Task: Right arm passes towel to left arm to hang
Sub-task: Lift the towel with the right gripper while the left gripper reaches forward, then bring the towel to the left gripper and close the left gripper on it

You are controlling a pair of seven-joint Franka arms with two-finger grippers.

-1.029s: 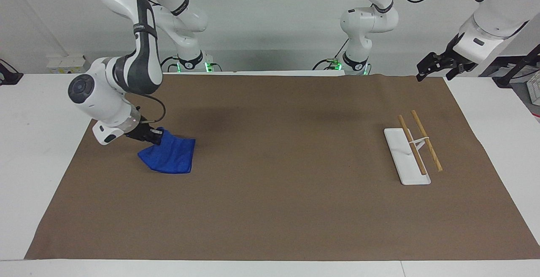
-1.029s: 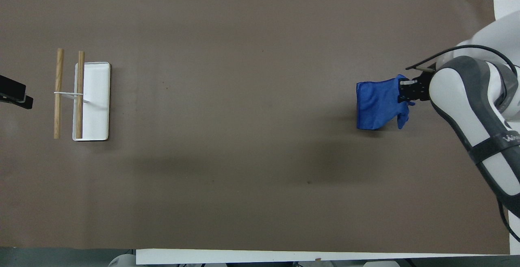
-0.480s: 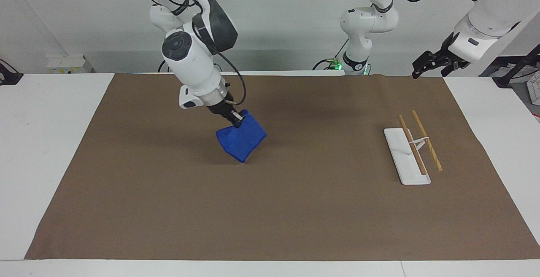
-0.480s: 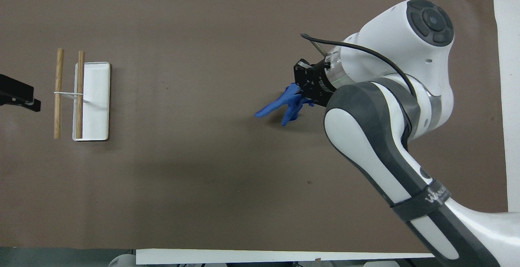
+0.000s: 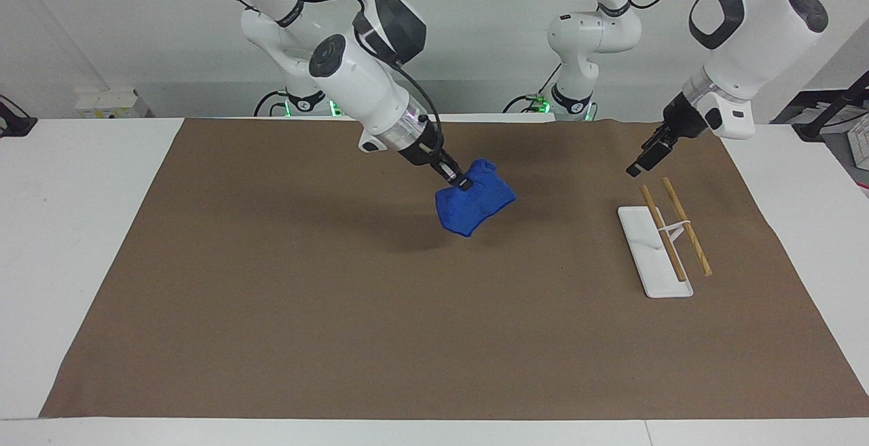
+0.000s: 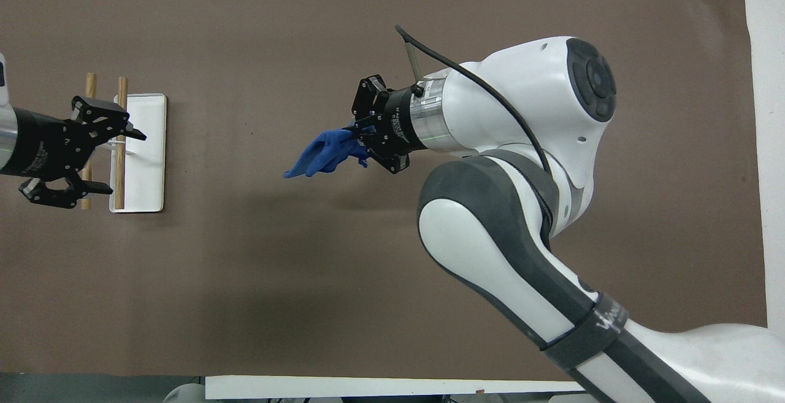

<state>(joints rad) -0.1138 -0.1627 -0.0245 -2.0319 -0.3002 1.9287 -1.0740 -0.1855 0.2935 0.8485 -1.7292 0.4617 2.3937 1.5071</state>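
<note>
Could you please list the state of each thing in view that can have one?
towel: bunched, lifted off the mat, hanging from the right claw.
right claw: shut on the towel, over the middle of the mat.
left claw: open, empty, up over the rack.
rack: upright on the mat at the left arm's end, both wooden bars bare.

The towel (image 5: 475, 205) pinched in the right end effector (image 5: 464, 184) is soft, matt blue cloth, crumpled into folds. Under it lies a matt brown paper-like sheet (image 5: 339, 310), smooth with faint creases, over a smooth white table (image 5: 75, 229). Below the left end effector (image 5: 635, 170) stands a rack (image 5: 655, 256) with a smooth white base of slight sheen and two pale wooden rails showing grain. Both arms wear glossy white plastic shells with dark grey panels; the end effectors are matt black, and the right wrist ring (image 6: 423, 118) looks like brushed metal.
</note>
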